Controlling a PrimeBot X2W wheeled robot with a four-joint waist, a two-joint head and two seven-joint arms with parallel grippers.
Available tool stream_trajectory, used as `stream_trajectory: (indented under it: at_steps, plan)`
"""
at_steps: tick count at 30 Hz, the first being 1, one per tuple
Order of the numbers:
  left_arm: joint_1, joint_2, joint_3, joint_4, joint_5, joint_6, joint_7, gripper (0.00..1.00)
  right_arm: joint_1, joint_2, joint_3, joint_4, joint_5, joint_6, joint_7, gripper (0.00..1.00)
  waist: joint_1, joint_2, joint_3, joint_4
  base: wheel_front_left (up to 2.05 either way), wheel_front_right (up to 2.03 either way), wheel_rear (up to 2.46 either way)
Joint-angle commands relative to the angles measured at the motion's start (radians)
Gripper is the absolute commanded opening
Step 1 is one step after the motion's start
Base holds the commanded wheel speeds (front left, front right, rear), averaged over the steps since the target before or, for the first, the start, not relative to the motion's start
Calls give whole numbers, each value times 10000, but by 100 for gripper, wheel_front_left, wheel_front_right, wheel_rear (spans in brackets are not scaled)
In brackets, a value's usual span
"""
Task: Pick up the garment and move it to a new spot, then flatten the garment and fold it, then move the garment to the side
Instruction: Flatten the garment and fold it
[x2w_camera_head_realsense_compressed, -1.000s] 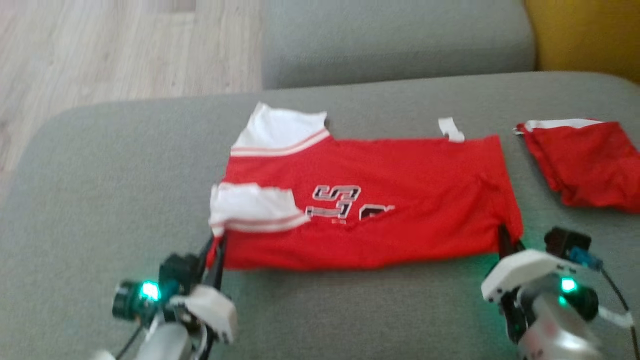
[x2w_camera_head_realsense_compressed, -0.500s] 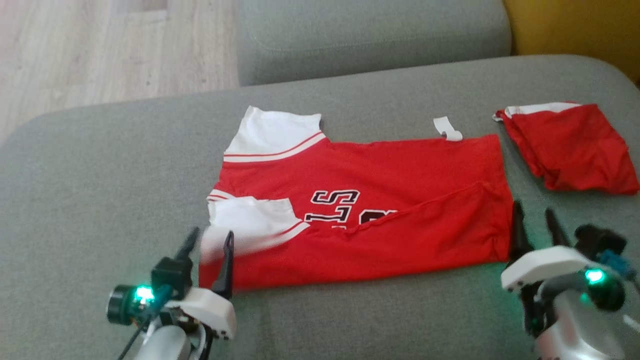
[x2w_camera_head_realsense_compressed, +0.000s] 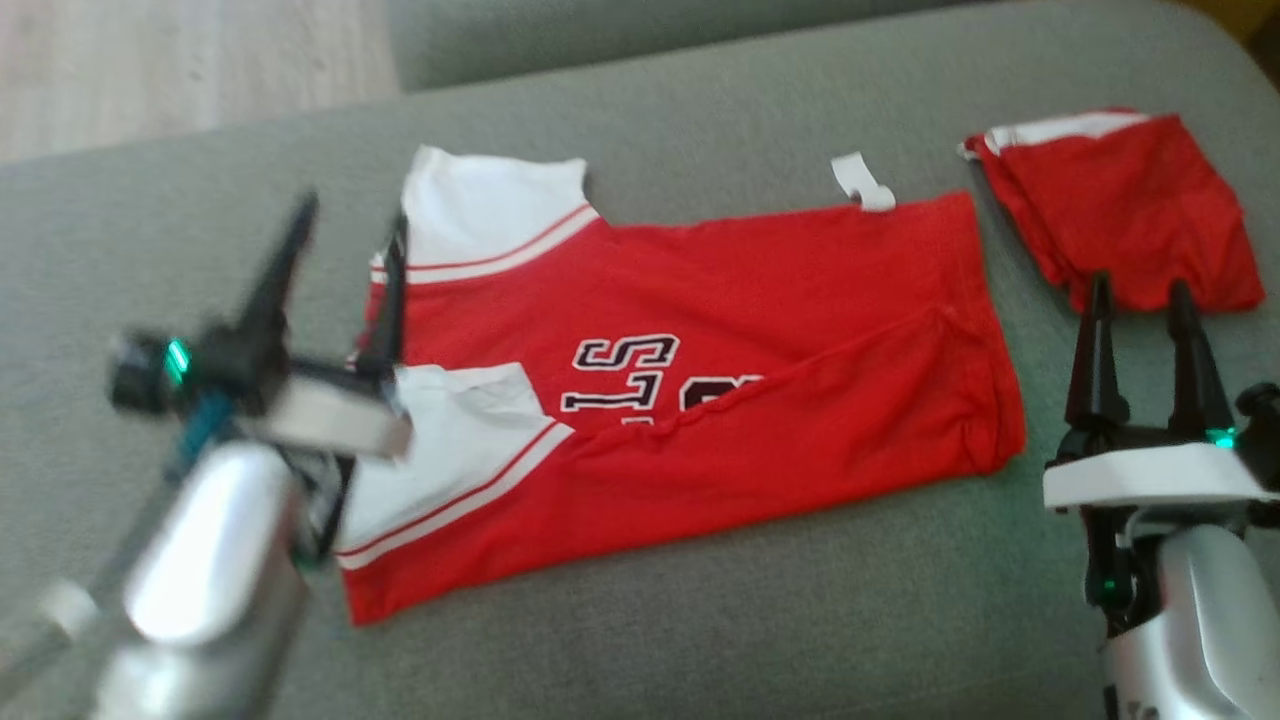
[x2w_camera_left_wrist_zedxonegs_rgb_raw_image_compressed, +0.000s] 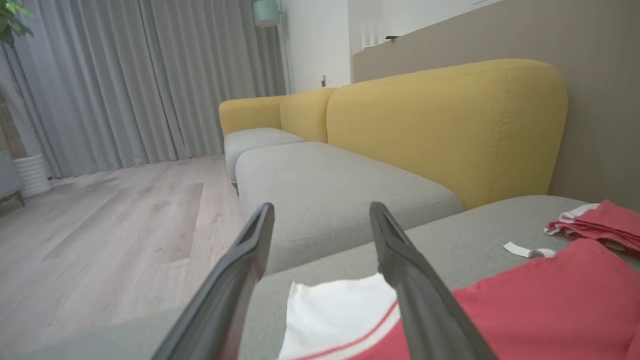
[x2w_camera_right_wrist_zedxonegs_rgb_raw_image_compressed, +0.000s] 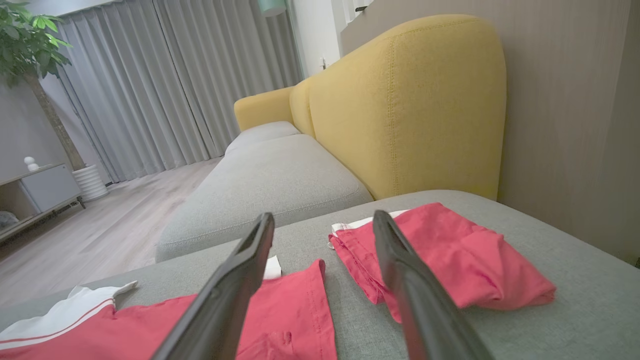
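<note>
Spread and empty, the left end effector (x2w_camera_head_realsense_compressed: 352, 215) straddles the garment's (x2w_camera_head_realsense_compressed: 750, 300) sleeve edge, the right end effector (x2w_camera_head_realsense_compressed: 1140, 285) flanks its hem over bare sofa (x2w_camera_head_realsense_compressed: 700, 620).

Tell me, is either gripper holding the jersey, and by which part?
Nothing is held: the left gripper and the right gripper stand open; the jersey lies free.

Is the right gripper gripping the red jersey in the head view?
No, the right gripper stands open beside the right edge of the red jersey, its two fingers spread and clear of it.
</note>
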Motion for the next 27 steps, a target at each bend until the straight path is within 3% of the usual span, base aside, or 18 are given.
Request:
stream_trajectory:
  at_steps: [1, 7, 10, 15, 18, 22, 27]
  plan:
    - [-989, 511, 402, -372, 115, -134, 177, 100, -324, -28, 338, -494, 94, -9, -107, 100, -1, 0, 508, -380, 0, 0, 0]
    - [-3440, 1651, -6, 223, 350, -1331, 2170, 100, -829, -28, 662, -1081, 410, -9, -107, 100, -1, 0, 1474, -1004, 0, 0, 0]
    - [-4541, 2153, -477, 984, 197, -1683, 3462, 100, -1066, -28, 877, -1301, 565, -9, -108, 100, -1, 0, 1917, -1296, 0, 0, 0]
    - [-5917, 3007, -2098, 1938, -891, -1782, 5434, 100, -1284, -28, 1240, -1645, 857, -9, -108, 100, -1, 0, 2544, -1732, 0, 0, 0]
    - [-6661, 3843, -3289, 2310, -2085, -1786, 6515, 100, -1346, -28, 1535, -1848, 1091, -9, -108, 100, -1, 0, 2944, -2048, 0, 0, 0]
    - [-7157, 4429, -4025, 2673, -2886, -1787, 6953, 100, -1359, -28, 1773, -2007, 1277, -9, -108, 100, -1, 0, 3228, -2298, 0, 0, 0]
    - [-7452, 4745, -4568, 3134, -3543, -1787, 7132, 100, -1306, -28, 1948, -2186, 1380, -9, -108, 100, -1, 0, 3446, -2490, 0, 0, 0]
